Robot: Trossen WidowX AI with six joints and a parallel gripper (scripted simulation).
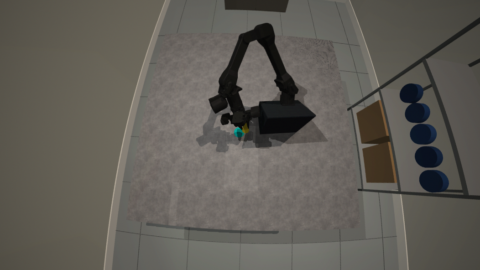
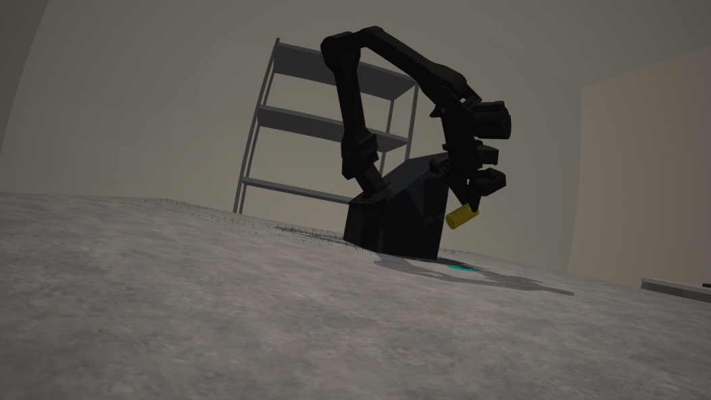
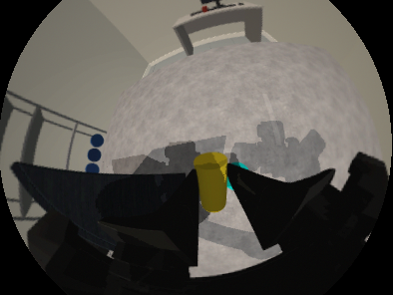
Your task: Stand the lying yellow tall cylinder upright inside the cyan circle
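Note:
The yellow cylinder [image 1: 246, 128] [image 2: 461, 217] [image 3: 212, 185] is held in the air, tilted, with one end lower than the other in the exterior view. My gripper [image 2: 472, 207] [image 3: 210, 169] is shut on it, near its upper end. The cyan circle [image 1: 238, 132] [image 2: 462, 267] [image 3: 238, 170] lies flat on the surface below. In the exterior view a wide gap shows between the cylinder and the circle. In the wrist view the circle is partly hidden behind the cylinder and a finger.
The dark base block [image 1: 285, 117] [image 2: 397, 218] [image 3: 145, 194] of the arm stands close beside the gripper. The arm's shadow falls over and around the circle. A shelf rack [image 1: 396, 161] [image 2: 308, 119] with blue round things [image 1: 423, 134] and brown boxes [image 1: 377, 163] stands off to one side.

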